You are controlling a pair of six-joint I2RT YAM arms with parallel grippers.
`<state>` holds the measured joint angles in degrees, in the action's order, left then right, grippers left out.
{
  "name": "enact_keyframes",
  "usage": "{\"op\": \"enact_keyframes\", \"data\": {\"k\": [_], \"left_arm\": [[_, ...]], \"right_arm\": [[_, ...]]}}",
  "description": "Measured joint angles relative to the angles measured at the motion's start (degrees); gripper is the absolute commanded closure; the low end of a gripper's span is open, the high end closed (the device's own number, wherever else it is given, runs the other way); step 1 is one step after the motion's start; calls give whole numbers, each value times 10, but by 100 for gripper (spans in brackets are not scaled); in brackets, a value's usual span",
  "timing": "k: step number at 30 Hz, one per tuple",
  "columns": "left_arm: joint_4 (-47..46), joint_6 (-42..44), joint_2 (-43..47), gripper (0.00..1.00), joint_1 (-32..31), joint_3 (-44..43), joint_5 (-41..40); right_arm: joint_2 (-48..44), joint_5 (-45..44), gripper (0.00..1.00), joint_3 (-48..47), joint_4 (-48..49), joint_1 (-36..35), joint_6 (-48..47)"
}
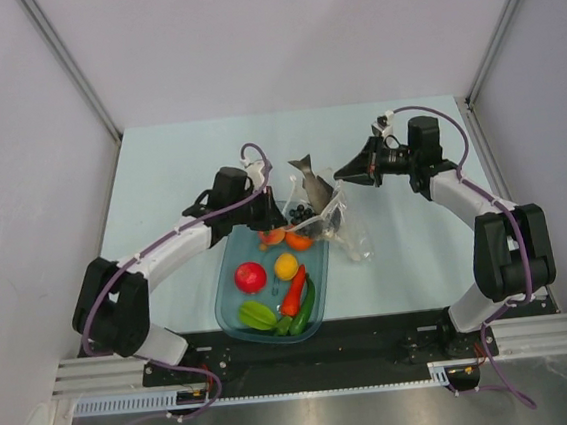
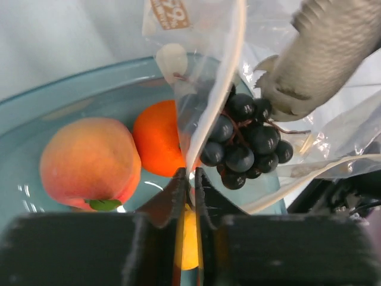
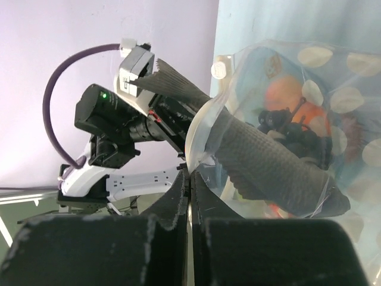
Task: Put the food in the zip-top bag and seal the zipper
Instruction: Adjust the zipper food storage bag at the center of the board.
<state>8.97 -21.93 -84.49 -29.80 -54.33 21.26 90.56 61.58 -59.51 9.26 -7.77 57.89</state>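
The clear zip-top bag (image 1: 351, 236) hangs between my two grippers above the far end of the teal tub (image 1: 224, 309). My left gripper (image 1: 271, 212) is shut on the bag's mouth edge, with the zipper strip (image 2: 223, 83) running up from its jaws. My right gripper (image 1: 341, 179) is shut on the opposite rim (image 3: 199, 128). The grey fish (image 1: 310, 180) stands in the bag with its tail sticking out. Black grapes (image 2: 244, 143) lie inside. The peach (image 2: 89, 161), orange (image 2: 158, 137), lemon (image 1: 286, 265), red fruit (image 1: 251, 277), starfruit (image 1: 257, 315) and peppers (image 1: 293, 292) lie in the tub.
The tub sits at the table's near middle, just beyond the black base rail (image 1: 376, 339). Grey walls enclose the pale blue table (image 1: 160, 184) on three sides.
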Motion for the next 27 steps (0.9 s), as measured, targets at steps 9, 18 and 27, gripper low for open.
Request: {"op": "enact_keyframes", "data": {"k": [9,18,27], "left_arm": [[69,15,7,100,-15,-110,52],[150,80,35,100,-59,-258,75],[209,116,-8,79,-58,-273,67]], "right_arm": [[-34,-9,100,-56,-138,12,-111],[-142,-83,100,-161,-345,16,-280],[-169,-128,100,-149,-441,12,-360]]}}
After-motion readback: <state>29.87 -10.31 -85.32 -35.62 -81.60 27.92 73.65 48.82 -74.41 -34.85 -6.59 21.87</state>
